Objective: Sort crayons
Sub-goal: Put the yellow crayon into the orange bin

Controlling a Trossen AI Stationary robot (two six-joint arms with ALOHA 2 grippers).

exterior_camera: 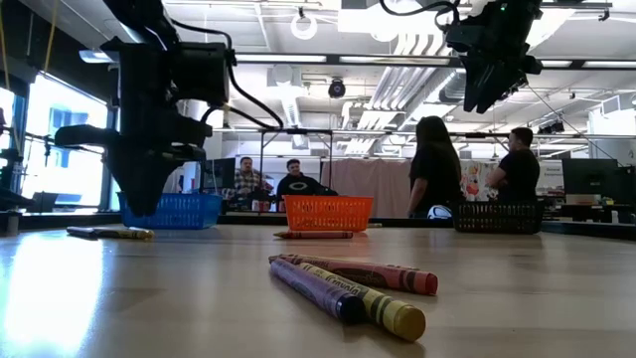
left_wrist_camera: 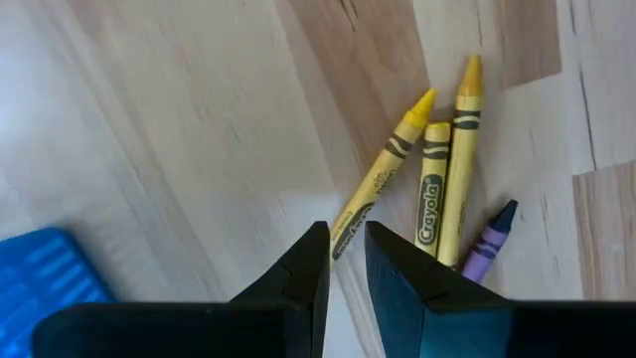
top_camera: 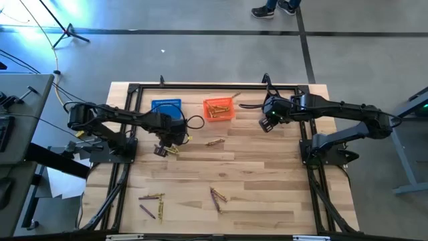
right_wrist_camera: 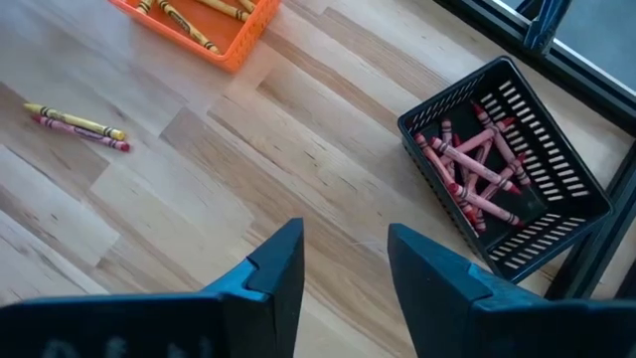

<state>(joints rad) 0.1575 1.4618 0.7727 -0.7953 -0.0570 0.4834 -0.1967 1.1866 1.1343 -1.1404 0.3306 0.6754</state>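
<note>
**Crayons: positions and gripper states**

Crayons lie scattered on the table; more fill the orange basket and black basket. Left gripper, just near of the blue basket, hovers over yellow and purple crayons, fingers narrowly parted, holding nothing. Right gripper hangs right of the orange basket, fingers spread, empty.

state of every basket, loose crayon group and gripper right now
blue mesh basket: looks empty
orange mesh basket: holds yellow crayons
black mesh basket: holds reddish-pink crayons
three yellow crayons plus one purple: loose on the table
left gripper: narrowly open, above them
right gripper: open, empty
</note>
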